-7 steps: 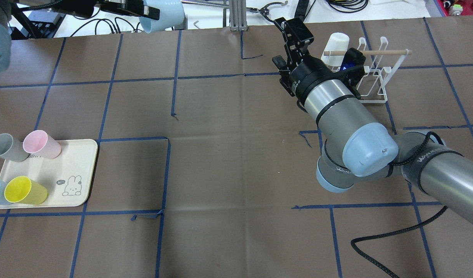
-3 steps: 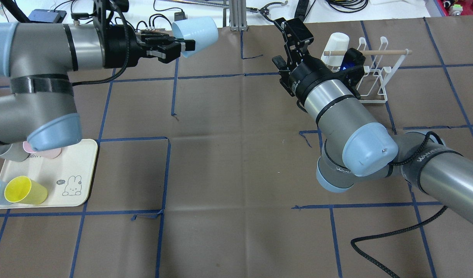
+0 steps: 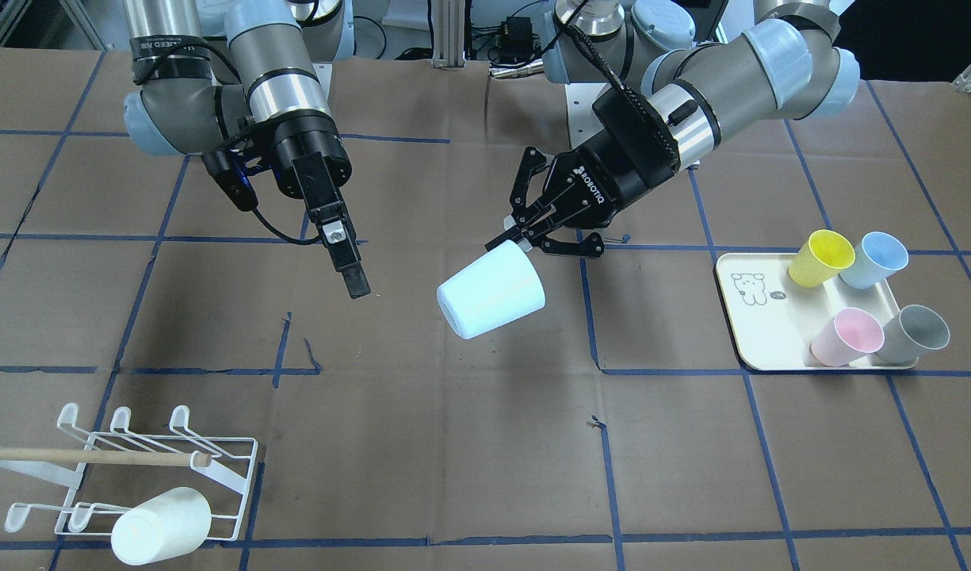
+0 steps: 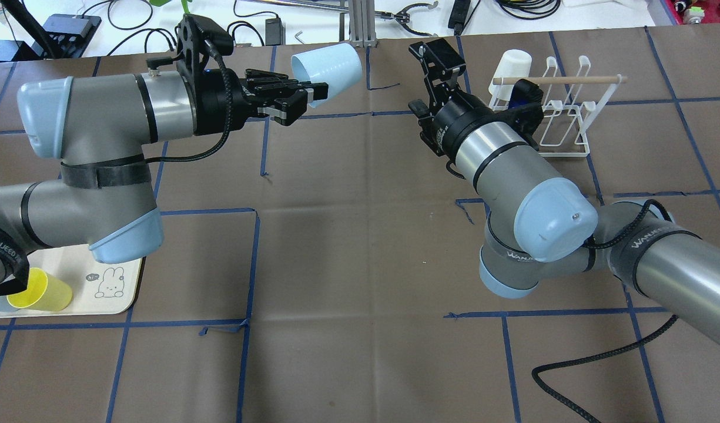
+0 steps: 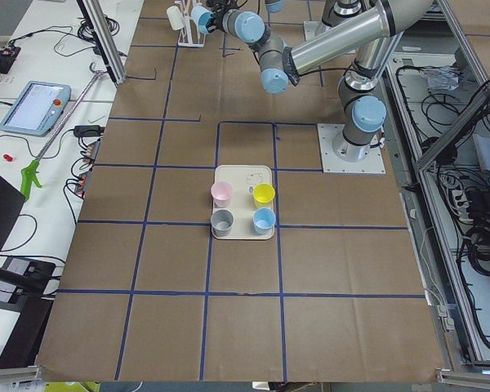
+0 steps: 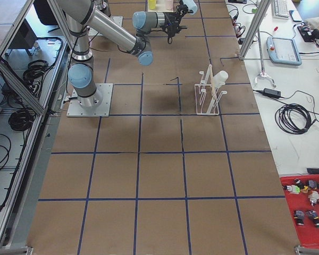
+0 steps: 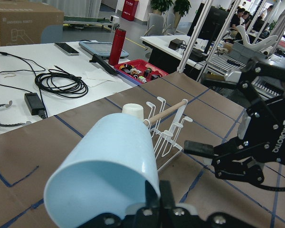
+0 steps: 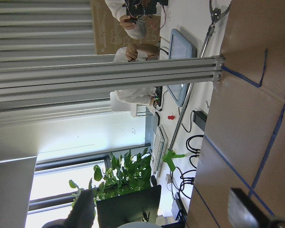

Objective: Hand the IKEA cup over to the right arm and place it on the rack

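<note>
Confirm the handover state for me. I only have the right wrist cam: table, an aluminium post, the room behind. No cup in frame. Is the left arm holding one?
Observer: Yes. The left gripper is shut on the rim of a light blue cup, held in the air on its side.
Operator: Right gripper ready to take it?
Observer: The right gripper is open and empty, with a clear gap to the cup.
Operator: Room on the rack?
Observer: The rack carries one white cup; its other prongs are bare.
</note>
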### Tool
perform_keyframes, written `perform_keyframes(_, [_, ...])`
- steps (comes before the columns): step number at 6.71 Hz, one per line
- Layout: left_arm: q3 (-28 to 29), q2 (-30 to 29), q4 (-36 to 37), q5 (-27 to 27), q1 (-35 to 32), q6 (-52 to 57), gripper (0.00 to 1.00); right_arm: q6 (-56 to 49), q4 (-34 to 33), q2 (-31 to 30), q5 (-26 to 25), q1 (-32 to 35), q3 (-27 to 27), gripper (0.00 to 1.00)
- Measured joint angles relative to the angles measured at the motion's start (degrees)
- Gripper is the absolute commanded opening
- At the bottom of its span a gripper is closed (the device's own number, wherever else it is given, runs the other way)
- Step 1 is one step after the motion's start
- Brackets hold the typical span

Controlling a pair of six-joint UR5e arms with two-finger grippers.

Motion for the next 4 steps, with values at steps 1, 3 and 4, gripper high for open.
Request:
perform_keyframes(1, [-0.15,-0.06,0.60,0.00,-0.09,-0.34,0.04,0.30,2.14,-0.14,0.07,1.07,0.00,1.00])
perform_keyframes(3, [-0.90,0.13,0.94,-0.05,-0.16,-0.49,0.04,0.69,3.27,-0.24,-0.11,3.91,-0.86,1.00])
perform_keyframes(4, [-1.29,0.36,0.96,-0.04,-0.22,-0.56,0.04,0.75,3.49,-0.14,-0.33,5.13,-2.32,1.00])
